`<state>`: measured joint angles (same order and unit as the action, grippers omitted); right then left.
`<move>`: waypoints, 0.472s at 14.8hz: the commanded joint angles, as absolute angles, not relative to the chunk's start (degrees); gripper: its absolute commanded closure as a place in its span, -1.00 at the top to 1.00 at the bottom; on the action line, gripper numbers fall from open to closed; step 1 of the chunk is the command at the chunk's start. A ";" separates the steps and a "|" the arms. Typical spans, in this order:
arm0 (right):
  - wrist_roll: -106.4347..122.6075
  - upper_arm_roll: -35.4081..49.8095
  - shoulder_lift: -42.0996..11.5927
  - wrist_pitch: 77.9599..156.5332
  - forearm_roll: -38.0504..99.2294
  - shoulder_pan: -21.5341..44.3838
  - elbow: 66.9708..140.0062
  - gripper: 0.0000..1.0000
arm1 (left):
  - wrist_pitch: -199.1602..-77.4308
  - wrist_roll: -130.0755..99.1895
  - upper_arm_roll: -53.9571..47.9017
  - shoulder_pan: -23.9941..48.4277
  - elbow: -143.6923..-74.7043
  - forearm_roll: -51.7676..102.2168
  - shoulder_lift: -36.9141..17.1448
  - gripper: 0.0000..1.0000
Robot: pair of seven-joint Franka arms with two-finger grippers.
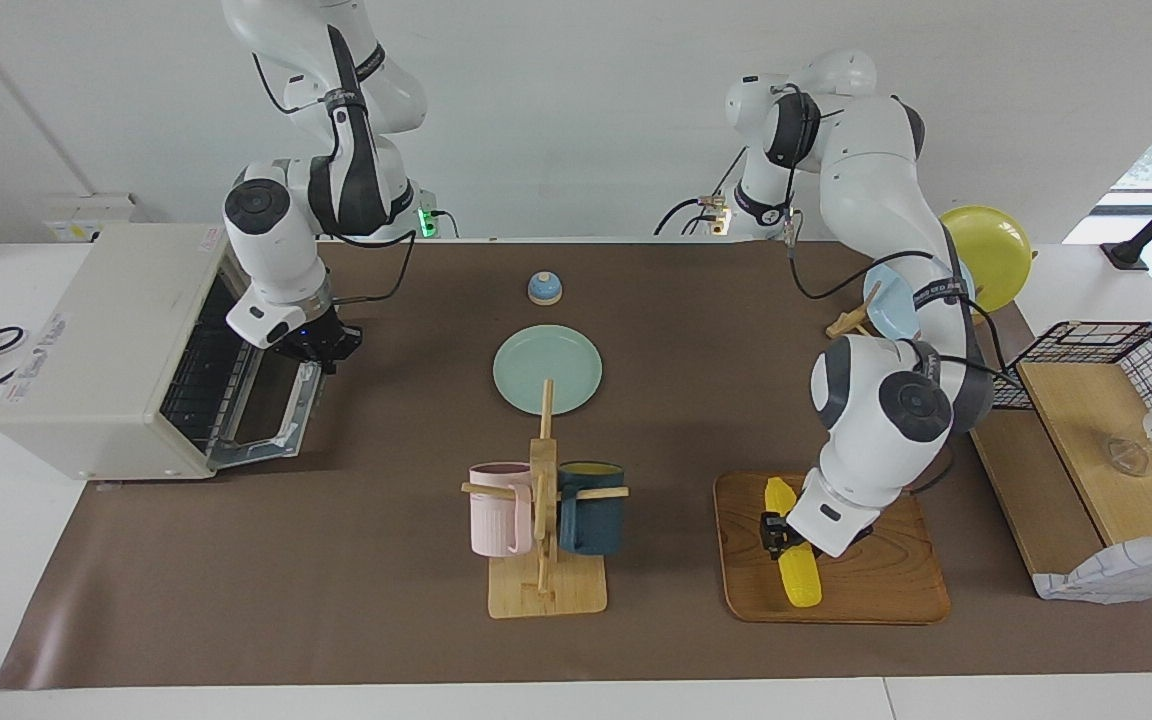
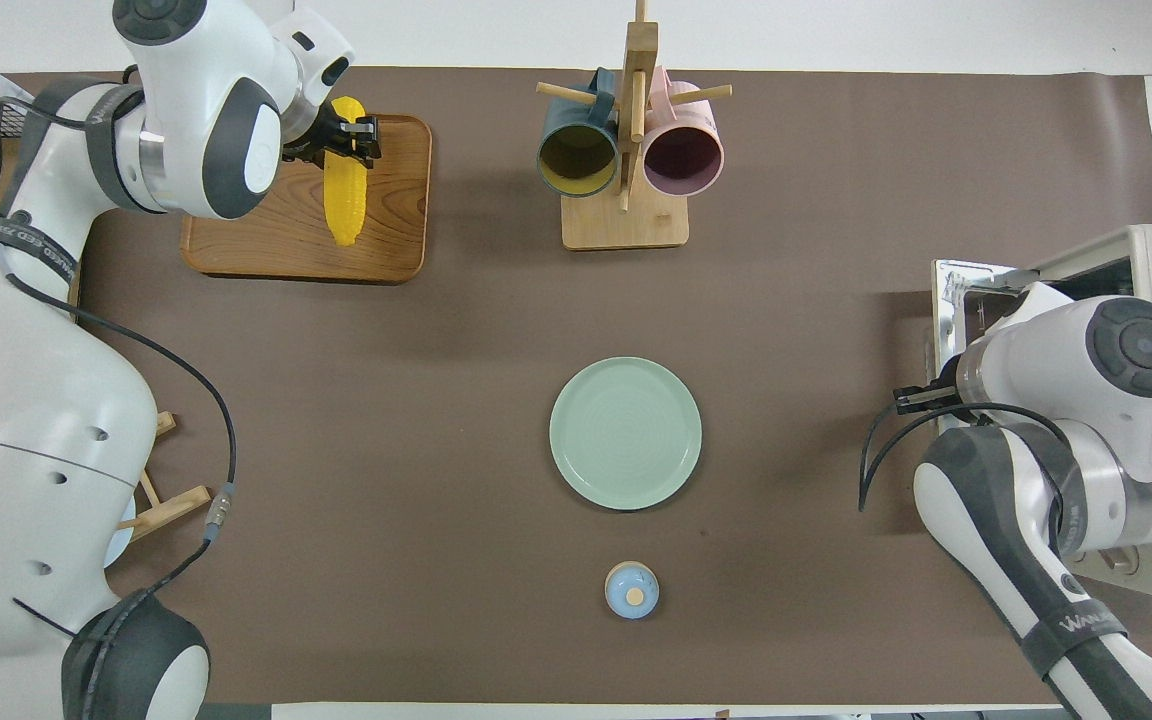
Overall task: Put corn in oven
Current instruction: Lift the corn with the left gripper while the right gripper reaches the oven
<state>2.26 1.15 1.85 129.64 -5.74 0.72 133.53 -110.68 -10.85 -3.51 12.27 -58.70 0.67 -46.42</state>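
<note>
Bottom right of the facing view: wooden tray point(image 1: 896, 590) with the corn point(image 1: 796, 575) lying crosswise on it, tapered end toward the robots. Left gripper point(image 1: 774, 532) down on the cob's mid-section, black fingers point(image 2: 361, 131) pinching it from both sides; cannot tell whether the cob rests on the tray or is just lifted. Bottom centre: wooden mug rack point(image 1: 544, 560) carrying a pink mug point(image 1: 498, 508) and a dark teal mug point(image 1: 591, 507), beside the tray toward the right arm's end of the table. Centre: pale green plate point(image 1: 547, 368), bare, nearer the robots than the rack. Left of frame: off-white toaster oven point(image 1: 106, 350), glass door point(image 1: 271, 410) dropped open, wire rack visible inside. Right gripper point(image 1: 321, 345) at the open door's outer edge by the handle; fingers shut, cannot tell contact. Upper centre: small blue bell point(image 1: 544, 288), nearest the robots. Upper right: yellow plate point(image 1: 986, 250) and light blue plate point(image 1: 891, 305) standing in a wooden stand, partly hidden by the left arm. Right edge: wire basket point(image 1: 1106, 350) next to a wooden board. Corn and oven well apart, at the two ends of the table.
</note>
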 commanded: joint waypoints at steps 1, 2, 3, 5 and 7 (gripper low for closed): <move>3.60 -0.97 -0.88 134.29 -9.93 -2.73 133.59 -1.00 | -108.37 -14.14 -3.34 12.83 -74.56 1.93 -31.69 -1.00; 3.60 -0.97 -0.88 134.99 -9.93 -1.94 134.29 -1.00 | -108.28 -14.15 -3.34 12.92 -78.53 3.85 -28.07 -1.00; 3.52 -0.97 -0.97 135.52 -9.93 -1.85 134.73 -1.00 | -108.19 -14.50 -3.43 13.01 -81.71 6.30 -24.91 -1.00; 2.73 -0.97 -1.32 137.19 -9.93 -1.76 136.05 -1.00 | -107.40 -16.08 -3.43 16.06 -87.77 6.86 -19.19 -1.00; 2.46 -0.97 -2.72 138.25 -9.93 -1.84 136.41 -1.00 | -107.93 -20.71 -3.43 19.93 -94.46 6.86 -13.56 -1.00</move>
